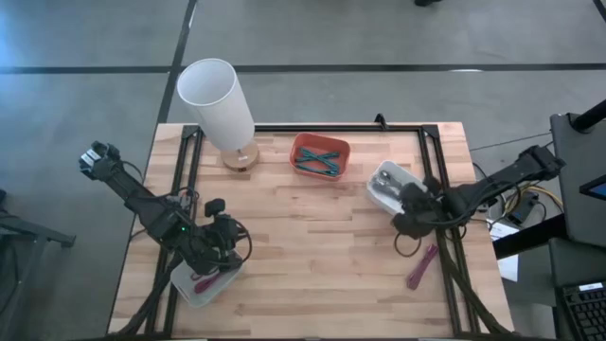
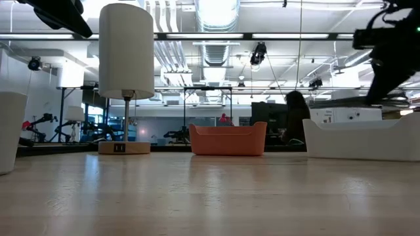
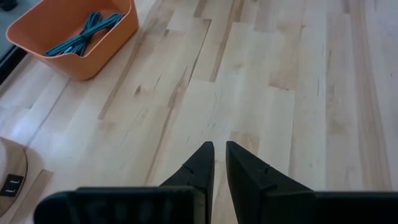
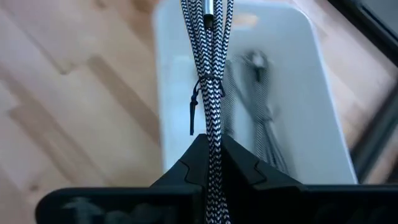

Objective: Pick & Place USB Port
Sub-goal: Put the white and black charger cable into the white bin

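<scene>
My right gripper (image 1: 409,216) is shut on a black-and-white braided cable bundle (image 4: 211,74) tied with a black strap, its metal plug (image 4: 209,14) pointing away from the wrist. It hovers by the near end of a white tray (image 1: 386,182) that holds another cable (image 4: 255,118). My left gripper (image 1: 225,239) is shut and empty over bare wood (image 3: 249,93), beside a white tray (image 1: 201,282) holding a pink cable. The lamp (image 1: 220,104) stands at the far left; its wooden base (image 2: 124,147) has ports on the side. My right gripper pinches the folded strands of the cable bundle (image 4: 214,134) between its two fingers. The bundle runs along the fingers and sticks out forward past their tips. It shows above the white tray, clear of the tray floor in the right wrist view.
An orange tray (image 1: 320,155) with teal cables stands at the far middle. A purple cable (image 1: 422,267) lies on the table near the right edge. A black frame (image 1: 312,127) runs round the table top. Bare wood lies in the middle (image 1: 312,246).
</scene>
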You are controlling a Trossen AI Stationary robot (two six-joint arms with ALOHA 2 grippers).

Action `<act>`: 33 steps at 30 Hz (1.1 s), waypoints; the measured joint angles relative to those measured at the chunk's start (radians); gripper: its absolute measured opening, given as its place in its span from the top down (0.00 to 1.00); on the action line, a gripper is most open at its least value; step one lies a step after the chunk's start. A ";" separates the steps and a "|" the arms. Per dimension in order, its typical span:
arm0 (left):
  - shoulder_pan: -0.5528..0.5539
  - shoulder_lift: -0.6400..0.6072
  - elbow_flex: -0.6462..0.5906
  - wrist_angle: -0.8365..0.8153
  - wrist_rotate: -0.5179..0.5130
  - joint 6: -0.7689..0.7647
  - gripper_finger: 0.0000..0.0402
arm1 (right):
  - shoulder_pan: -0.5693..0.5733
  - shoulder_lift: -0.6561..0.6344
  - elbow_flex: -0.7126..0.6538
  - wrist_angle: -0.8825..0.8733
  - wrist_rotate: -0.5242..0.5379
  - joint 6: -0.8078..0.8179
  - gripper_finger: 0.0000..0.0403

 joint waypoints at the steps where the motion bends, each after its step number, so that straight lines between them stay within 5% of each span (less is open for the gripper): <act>1: 0.000 0.000 0.000 0.002 0.000 0.000 0.88 | 0.000 -0.013 -0.009 -0.019 -0.001 0.023 0.94; 19: 0.000 0.000 0.000 0.017 0.000 0.000 0.88 | 0.000 -0.054 -0.060 -0.116 -0.104 0.257 0.94; 33: 0.000 0.000 0.000 0.017 0.000 0.000 0.88 | 0.000 -0.039 -0.068 -0.105 -0.065 0.310 0.94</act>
